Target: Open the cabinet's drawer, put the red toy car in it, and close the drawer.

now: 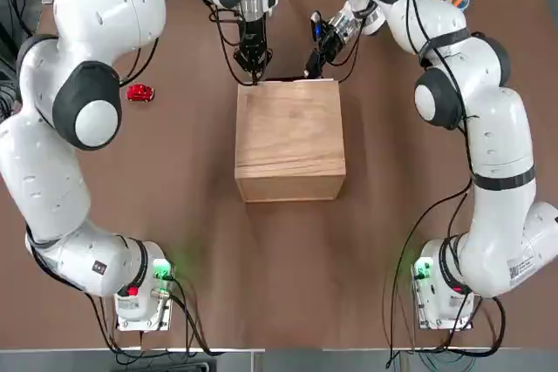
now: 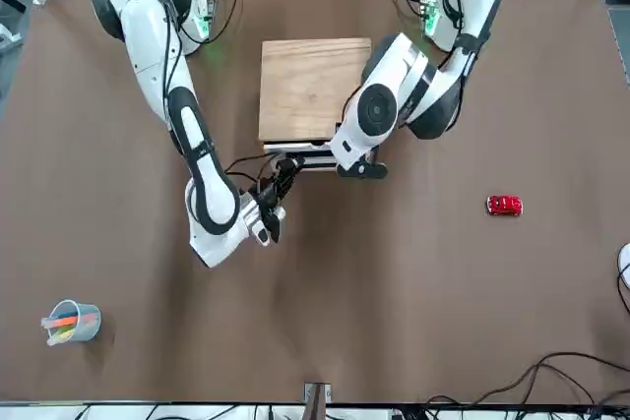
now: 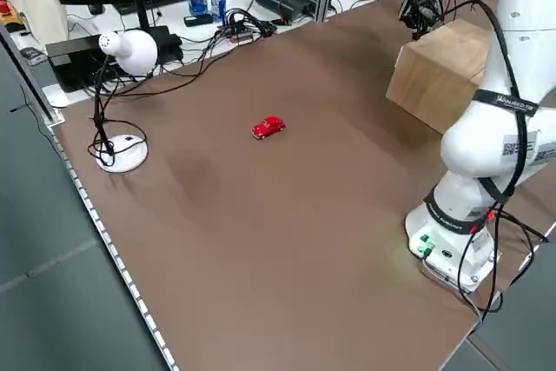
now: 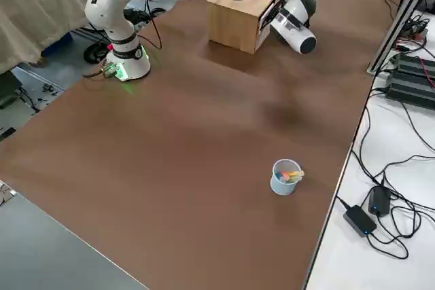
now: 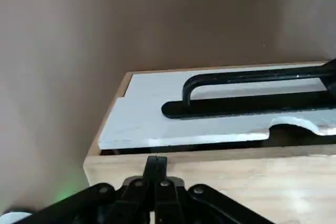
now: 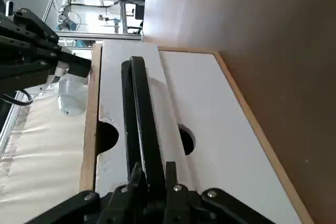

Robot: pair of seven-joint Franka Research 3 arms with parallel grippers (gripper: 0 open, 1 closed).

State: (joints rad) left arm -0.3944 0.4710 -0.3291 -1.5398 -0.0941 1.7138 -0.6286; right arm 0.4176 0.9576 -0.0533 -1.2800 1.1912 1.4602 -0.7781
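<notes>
Right end effector [image 6: 149,182] clamps the black bar handle [image 6: 142,124] of the drawer [image 6: 173,129] on the cabinet [image 1: 289,138] — the bar runs across the front. Left end effector [image 1: 250,65], fingers shut and empty, hovers beside it — nearer the red toy car [image 1: 139,91] on the table [image 1: 261,285].

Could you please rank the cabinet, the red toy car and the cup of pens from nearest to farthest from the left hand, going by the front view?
1. Cabinet: right at the left hand, at its front.
2. Red toy car: out on the open table.
3. Cup of pens: far corner, beyond the right arm.
</notes>
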